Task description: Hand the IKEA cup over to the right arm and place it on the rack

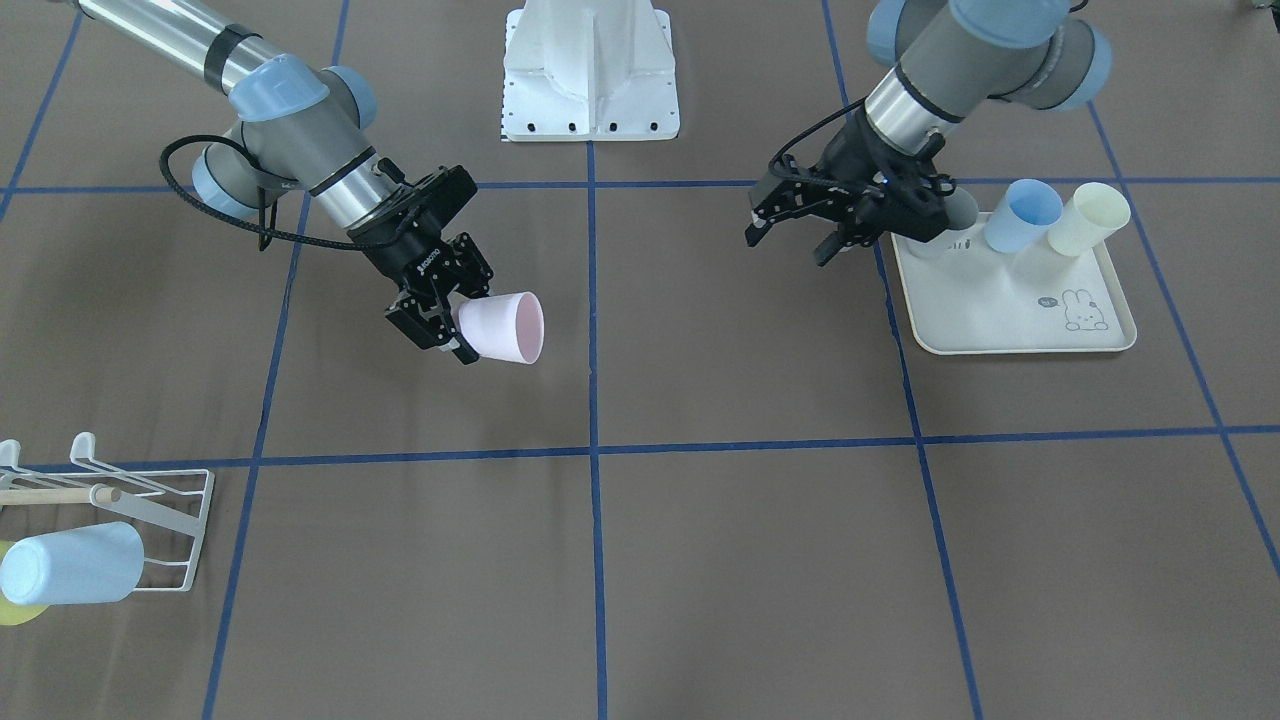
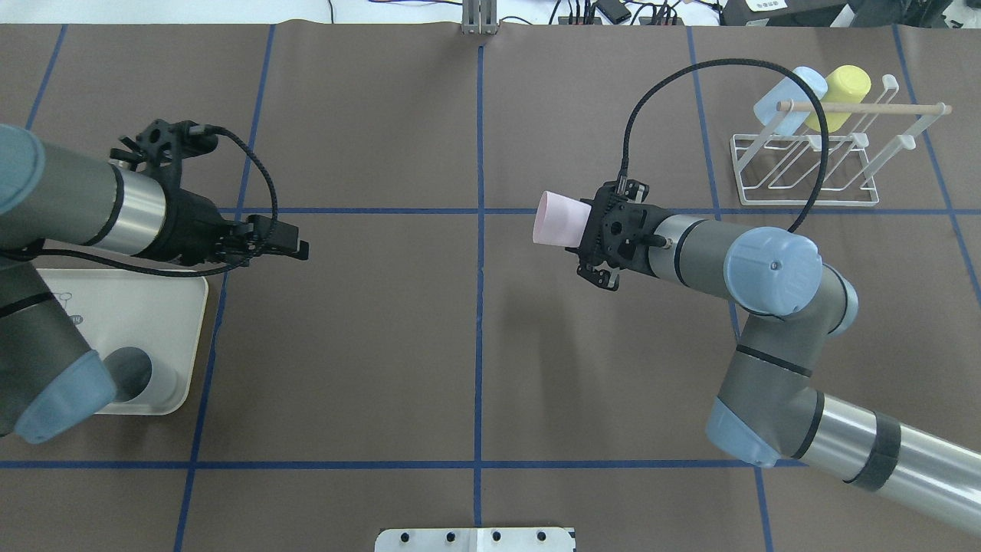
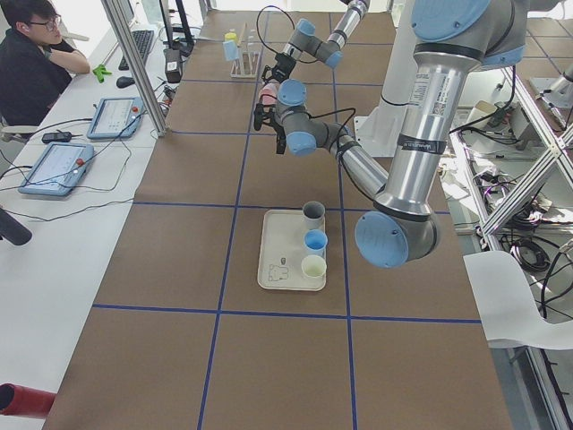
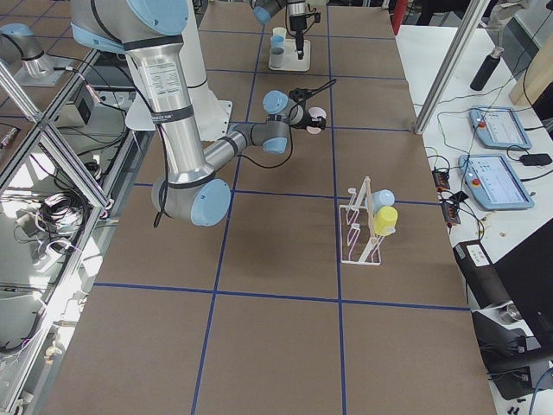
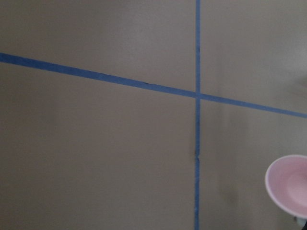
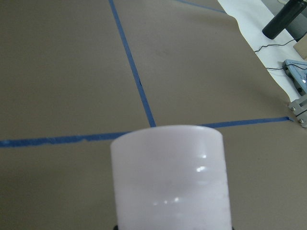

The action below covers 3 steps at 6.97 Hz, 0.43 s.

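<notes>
**While the right gripper (image 1: 462,327) grips the pink cup (image 1: 505,328), the left gripper (image 1: 788,245) hangs empty**

Although the rack (image 2: 805,169) stands at the table's (image 1: 700,560) far right in the overhead view, the pink cup is well apart from it, held in the air above the brown cover near the middle blue tape line. The right gripper's jaws are closed onto the cup's base end. The cup lies on its side, its open mouth turned toward the left arm's half of the table. From the left wrist camera that mouth shows as a pink round at the lower right edge.

The left gripper hovers beside the cream tray (image 1: 990,310), its jaws spread apart with nothing between them. On the tray stand a grey cup (image 1: 958,215), partly hidden behind the gripper, a light blue cup (image 1: 1022,215) and a cream cup (image 1: 1088,220), set in a row along the tray's edge nearest the robot.

A blue cup (image 2: 789,96) and a yellow cup (image 2: 835,88) already sit tilted on the rack's prongs, side by side at its far end, with the wooden dowel (image 2: 866,107) running across the rack just in front of them.
</notes>
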### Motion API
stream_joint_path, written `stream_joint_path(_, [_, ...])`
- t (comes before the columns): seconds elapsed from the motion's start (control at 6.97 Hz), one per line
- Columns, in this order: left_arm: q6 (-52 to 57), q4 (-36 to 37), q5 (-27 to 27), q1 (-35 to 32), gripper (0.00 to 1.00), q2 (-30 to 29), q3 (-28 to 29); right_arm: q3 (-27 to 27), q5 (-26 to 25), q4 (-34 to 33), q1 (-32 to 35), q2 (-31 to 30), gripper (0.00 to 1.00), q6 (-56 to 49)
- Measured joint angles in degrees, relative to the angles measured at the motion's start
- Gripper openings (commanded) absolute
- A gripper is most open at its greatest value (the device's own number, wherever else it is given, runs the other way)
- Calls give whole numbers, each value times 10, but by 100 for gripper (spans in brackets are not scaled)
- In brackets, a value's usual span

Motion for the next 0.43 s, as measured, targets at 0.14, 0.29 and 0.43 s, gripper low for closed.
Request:
stream_joint_path(0.14, [48, 2, -12, -28, 100, 31, -8, 54, -1, -109, 24, 0, 0, -69])
stream_joint_path(0.29, [108, 3, -24, -62, 100, 63, -11, 103, -3, -205, 53, 1, 0, -145])
stream_joint_path(0.43, [158, 3, -38, -91, 100, 86, -12, 134, -5, -265, 86, 1, 0, -220])
